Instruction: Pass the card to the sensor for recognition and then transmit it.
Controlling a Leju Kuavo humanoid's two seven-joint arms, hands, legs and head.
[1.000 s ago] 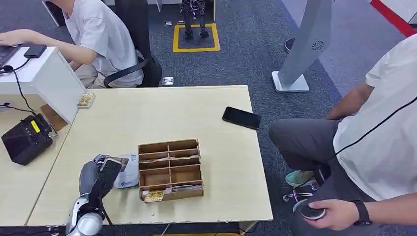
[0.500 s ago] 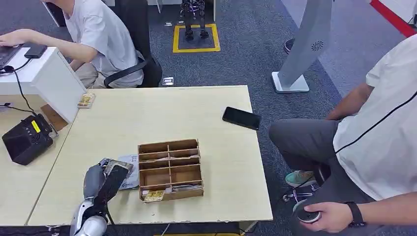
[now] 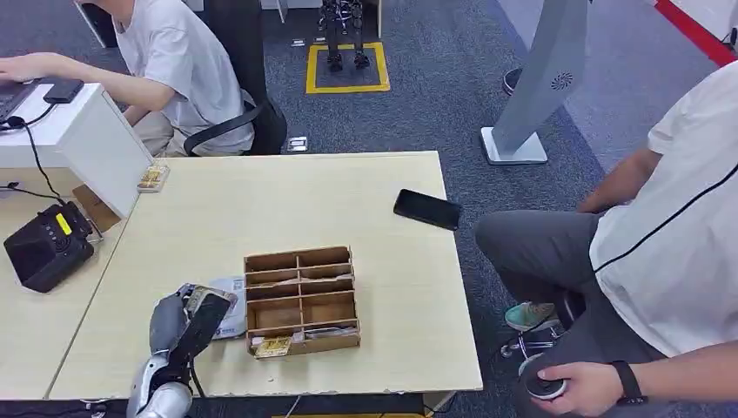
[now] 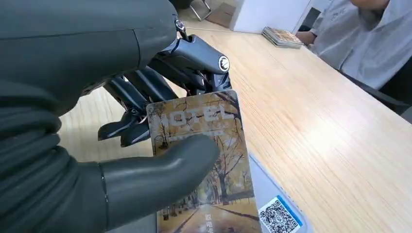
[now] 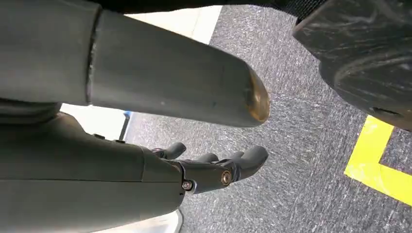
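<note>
We see a pale wooden table (image 3: 348, 187) bearing a wooden divider tray (image 3: 301, 300). Beyond the tray lies a black phone (image 3: 426, 209); beside it, perhaps a white sensor pad (image 3: 231, 315).

left hand (image 3: 187, 315): has lowered towards the table, beside the white pad
card (image 3: 209, 299): carried along in that hand's pinch, now just left of the tray's left wall
white pad (image 3: 233, 312): more of it covered by the hand than a second ago
</note>
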